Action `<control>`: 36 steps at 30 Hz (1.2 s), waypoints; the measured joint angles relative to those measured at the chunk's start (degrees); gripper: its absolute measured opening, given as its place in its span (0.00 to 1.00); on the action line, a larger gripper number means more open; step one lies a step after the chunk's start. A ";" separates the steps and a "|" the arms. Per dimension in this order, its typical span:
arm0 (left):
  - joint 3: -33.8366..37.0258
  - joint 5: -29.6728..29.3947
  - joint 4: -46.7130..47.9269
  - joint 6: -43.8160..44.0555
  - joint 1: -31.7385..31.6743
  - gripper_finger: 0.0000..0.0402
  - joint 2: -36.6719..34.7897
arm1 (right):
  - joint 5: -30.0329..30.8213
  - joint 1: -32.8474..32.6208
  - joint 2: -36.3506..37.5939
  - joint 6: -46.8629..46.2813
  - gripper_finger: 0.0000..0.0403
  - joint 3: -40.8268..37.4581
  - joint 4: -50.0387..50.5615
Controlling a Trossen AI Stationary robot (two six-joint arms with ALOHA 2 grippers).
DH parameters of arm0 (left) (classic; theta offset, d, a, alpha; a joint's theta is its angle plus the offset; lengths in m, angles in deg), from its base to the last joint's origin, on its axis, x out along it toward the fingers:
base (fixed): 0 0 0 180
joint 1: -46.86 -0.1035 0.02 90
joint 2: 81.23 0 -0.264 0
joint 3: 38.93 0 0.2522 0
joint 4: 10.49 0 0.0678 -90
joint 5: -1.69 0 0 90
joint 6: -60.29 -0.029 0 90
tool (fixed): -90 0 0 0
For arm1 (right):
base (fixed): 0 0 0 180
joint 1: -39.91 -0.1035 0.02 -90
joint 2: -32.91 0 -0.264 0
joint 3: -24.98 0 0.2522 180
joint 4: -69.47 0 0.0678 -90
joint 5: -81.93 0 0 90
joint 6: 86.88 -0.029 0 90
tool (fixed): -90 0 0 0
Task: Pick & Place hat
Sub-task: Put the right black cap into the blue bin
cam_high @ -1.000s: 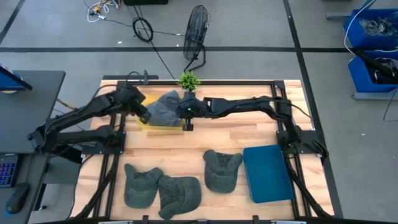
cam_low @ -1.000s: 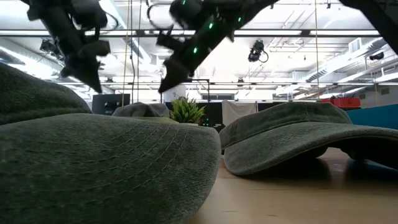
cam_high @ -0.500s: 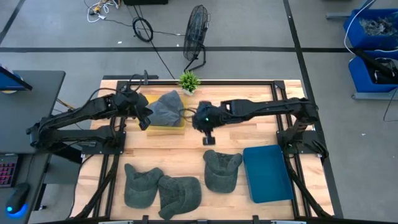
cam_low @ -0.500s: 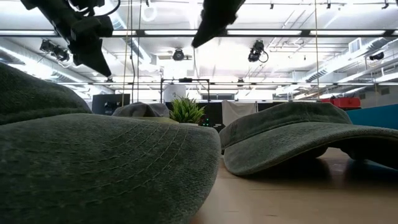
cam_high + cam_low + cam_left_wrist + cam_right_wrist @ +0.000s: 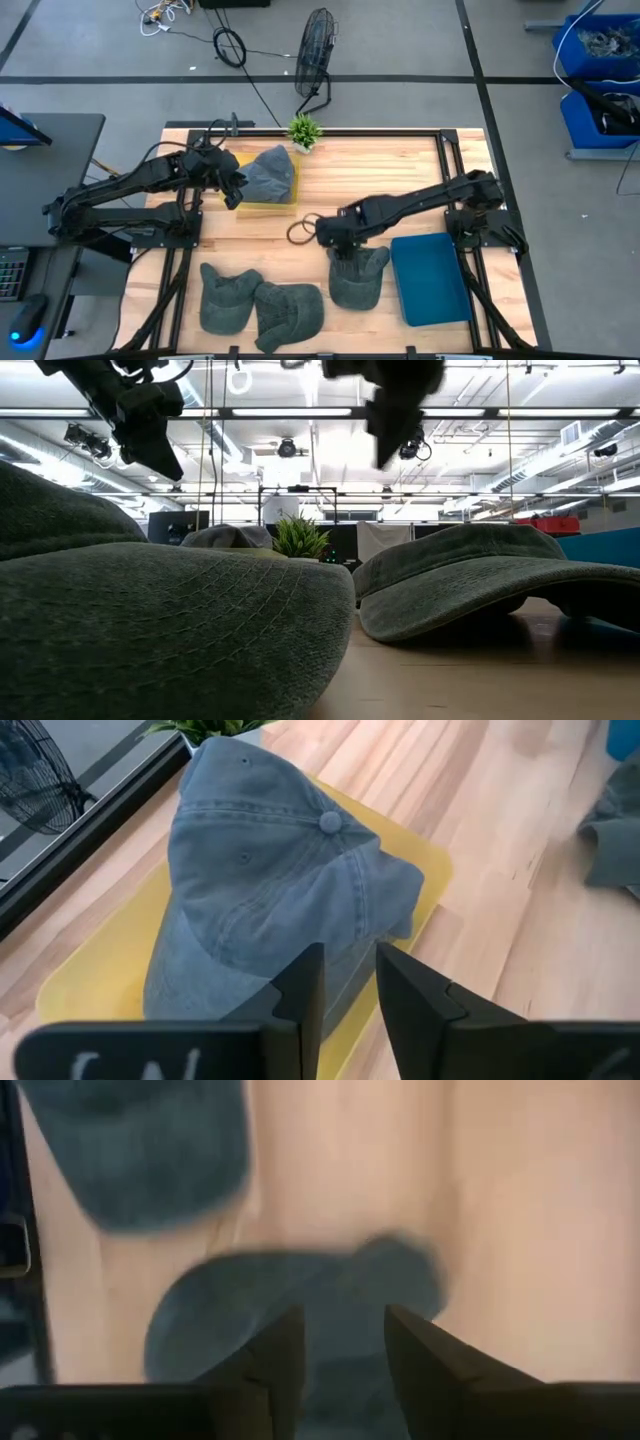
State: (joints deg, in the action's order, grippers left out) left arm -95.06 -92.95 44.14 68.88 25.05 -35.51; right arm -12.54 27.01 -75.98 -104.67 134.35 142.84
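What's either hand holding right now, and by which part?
Nothing. The left hand hangs open by the hat on the yellow tray; the right hand is open above a green hat, not gripping it.

No legible text — none anywhere.

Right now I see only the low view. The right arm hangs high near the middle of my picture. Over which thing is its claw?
Observer: The right claw is over the far edge of a green hat, the one that lies next to the blue tray.
Operator: Is that claw open?
Observer: Yes. The right wrist view shows its fingers apart, with the hat below them and nothing between them.
Operator: And the left arm?
Observer: The left claw is open and empty, close beside a grey-blue hat that lies on a yellow tray.
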 joint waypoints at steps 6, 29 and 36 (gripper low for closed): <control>0.00 0.00 -0.07 0.12 -0.01 0.25 0.01 | -4.31 -2.50 -4.77 -8.10 0.36 0.00 3.52; 0.00 0.00 -5.05 -3.66 -0.01 0.25 -0.01 | -4.14 -4.64 -13.76 -17.77 0.04 0.10 2.53; 0.02 0.00 -8.72 -3.96 -0.01 0.25 0.01 | -1.97 -4.64 -12.40 -14.61 0.01 5.36 9.66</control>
State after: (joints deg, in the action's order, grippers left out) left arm -95.04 -92.95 35.41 64.92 25.04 -35.49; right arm -14.51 22.37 -88.39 -119.28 139.72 152.50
